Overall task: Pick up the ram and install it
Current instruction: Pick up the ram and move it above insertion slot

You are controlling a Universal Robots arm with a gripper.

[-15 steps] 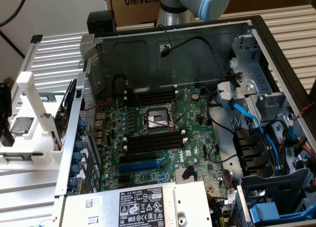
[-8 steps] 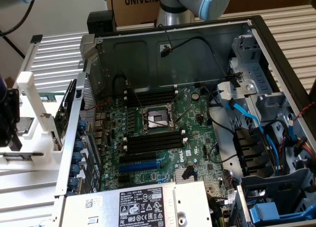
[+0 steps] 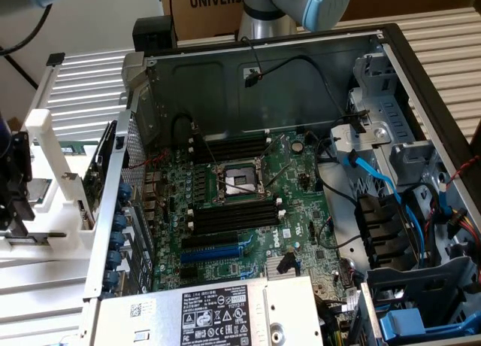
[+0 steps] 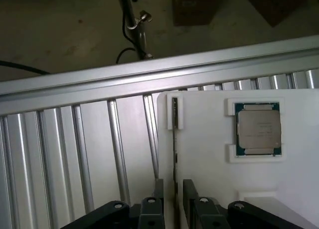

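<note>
"Holding anything?"
"Item: my pincer (image 4: 173, 183), parted, fingers either side of the ram (image 4: 175, 139), clasping nothing. The ram stands on edge in the white holder (image 4: 299, 189)."
"Risk?"
"Closing off-centre could tilt the stick and jam it in its slot."
"Materials?"
"Thin green board; smooth white plastic; square metal-capped processor (image 4: 257, 128); ribbed aluminium table (image 4: 60, 154)."
</note>
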